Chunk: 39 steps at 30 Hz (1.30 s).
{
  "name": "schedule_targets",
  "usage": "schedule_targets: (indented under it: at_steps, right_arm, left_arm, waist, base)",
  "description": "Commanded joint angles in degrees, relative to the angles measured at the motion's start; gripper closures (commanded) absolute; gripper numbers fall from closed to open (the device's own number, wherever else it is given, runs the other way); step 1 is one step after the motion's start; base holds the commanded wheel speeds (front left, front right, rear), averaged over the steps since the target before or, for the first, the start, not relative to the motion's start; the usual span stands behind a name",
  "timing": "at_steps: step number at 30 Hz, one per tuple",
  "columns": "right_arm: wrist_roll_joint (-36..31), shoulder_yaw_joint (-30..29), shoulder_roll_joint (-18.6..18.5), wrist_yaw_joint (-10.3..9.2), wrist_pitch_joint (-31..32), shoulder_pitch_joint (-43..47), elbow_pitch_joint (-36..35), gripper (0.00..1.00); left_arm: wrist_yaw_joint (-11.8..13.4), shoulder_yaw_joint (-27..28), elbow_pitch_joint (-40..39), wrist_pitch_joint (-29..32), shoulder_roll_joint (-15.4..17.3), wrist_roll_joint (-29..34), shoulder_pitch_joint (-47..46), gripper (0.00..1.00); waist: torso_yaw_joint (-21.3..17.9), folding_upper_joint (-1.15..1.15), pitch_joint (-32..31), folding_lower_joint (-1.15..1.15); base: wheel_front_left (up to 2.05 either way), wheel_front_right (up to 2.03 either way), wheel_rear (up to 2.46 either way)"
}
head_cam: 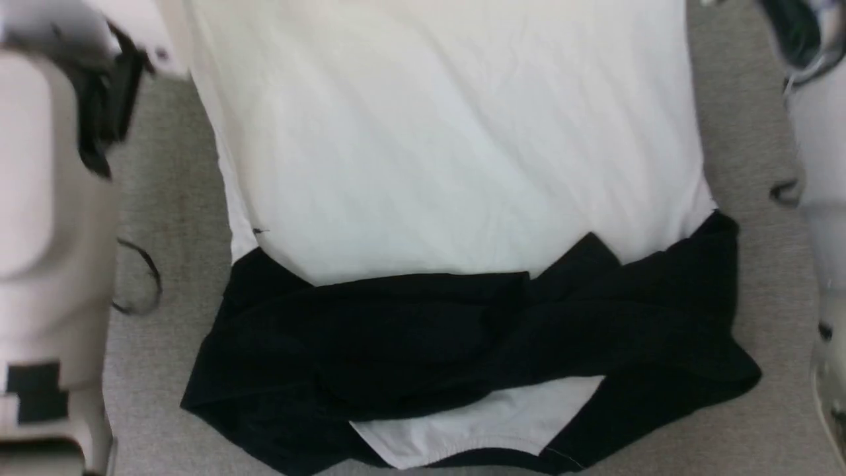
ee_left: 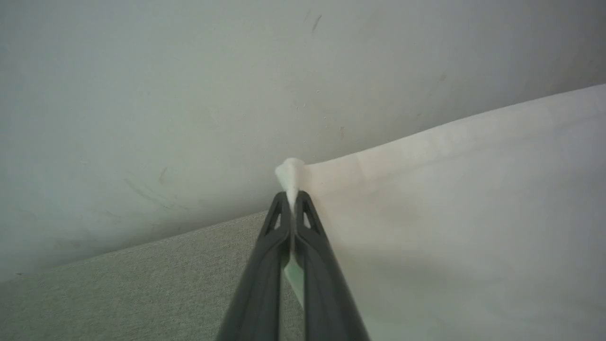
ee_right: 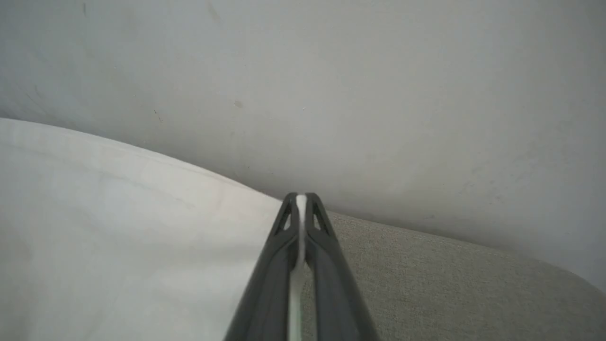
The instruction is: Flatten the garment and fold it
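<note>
Left gripper (ee_left: pixel 293 201) and right gripper (ee_right: pixel 301 199) each pinch white cloth of the garment (head_cam: pixel 449 145).
The left is pressed together on a small tuft at a corner. The right is clamped on a thin edge running between its fingers. The garment is spread over a grey surface (head_cam: pixel 165 198), its far end cut off by the head view's top edge. Black sleeves (head_cam: pixel 462 324) cross its near end and hide much of the neck. The blurred left forearm (head_cam: pixel 39 198) and right forearm (head_cam: pixel 819 132) flank it, reaching forward.
</note>
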Motion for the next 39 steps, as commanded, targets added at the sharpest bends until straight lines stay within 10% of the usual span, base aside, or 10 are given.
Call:
schedule_targets:
  at_steps: [1, 16, 29, 39]
  right_arm:
    - [0.9, 0.3, -0.5, -0.06, -0.7, 1.6, -0.9, 1.0]
    - [9.4, -0.4, -6.9, -0.06, 1.4, 35.8, -23.3, 1.0]
    - [5.9, -10.6, 0.6, -0.06, 11.2, 64.1, -39.2, 1.0]
    - [1.0, -13.2, 4.3, -0.06, 14.3, 72.4, -38.3, 1.0]
  left_arm:
    - [-0.2, 0.1, -1.0, -0.8, 0.1, -0.2, 1.7, 1.0]
    - [3.5, 2.0, -21.7, -3.2, -0.4, -6.3, 38.3, 1.0]
    - [7.0, 2.7, -24.4, -7.2, -4.3, -10.8, 60.1, 1.0]
    - [7.2, 1.6, -19.2, -10.1, -6.1, -11.6, 65.7, 1.0]
  waist:
    - [-1.0, 0.0, -6.3, 0.0]
    - [-1.5, 0.0, -20.7, 0.0]
    - [-0.7, 0.0, -24.3, 0.0]
    - [-0.5, 0.0, -24.5, 0.0]
  base:
    - [0.0, 0.0, 0.0]
    - [0.0, 0.0, 0.0]
    - [0.0, 0.0, 0.0]
    - [0.0, 0.0, 0.0]
